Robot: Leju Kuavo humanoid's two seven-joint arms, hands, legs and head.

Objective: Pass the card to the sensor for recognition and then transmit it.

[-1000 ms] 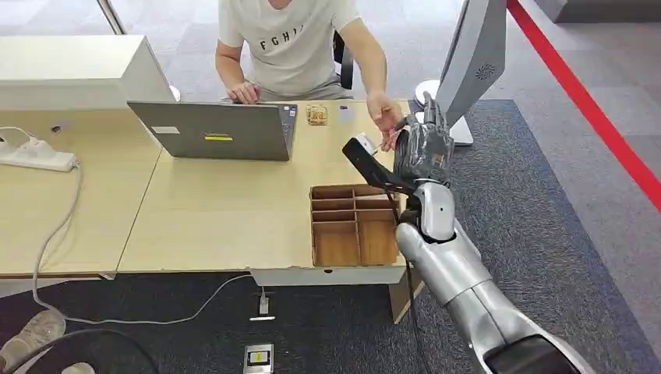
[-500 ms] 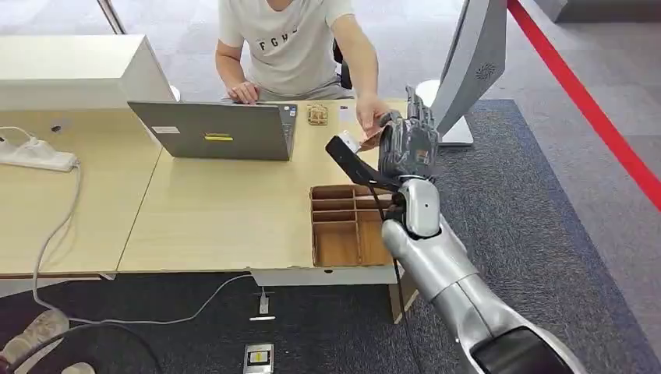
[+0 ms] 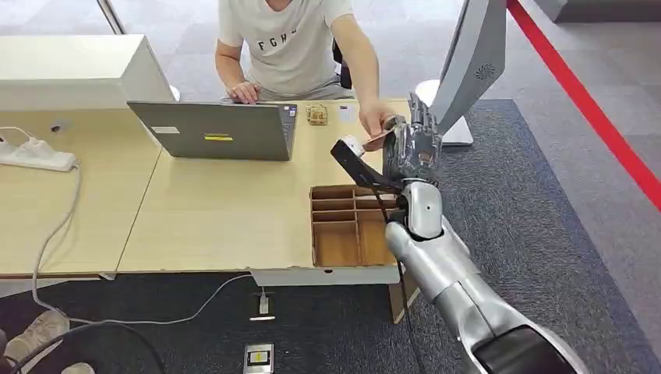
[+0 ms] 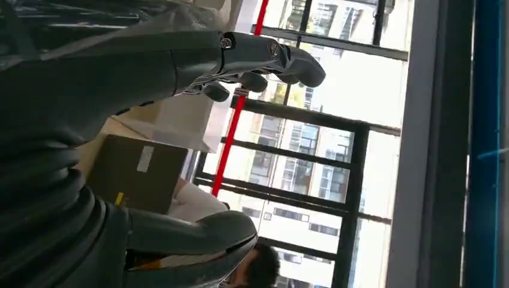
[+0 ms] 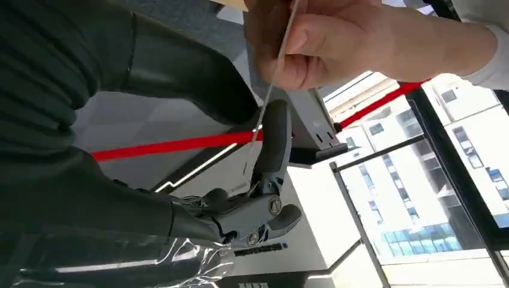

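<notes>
My right hand is raised over the desk's far right, just beyond the wooden tray. A thin card, seen edge-on in the right wrist view, sits between my thumb and a finger. A person's hand pinches the card's other end. In the head view the card shows as a pale sliver between the person's hand and mine. My left hand holds nothing, its fingers apart from the thumb.
A person in a white shirt sits behind the desk. A grey laptop stands at the back, with two small items beside it. A compartmented wooden tray lies near the front edge. A monitor stands at the right.
My right hand has stayed almost in place over the desk. The person's hand now pinches the card.
</notes>
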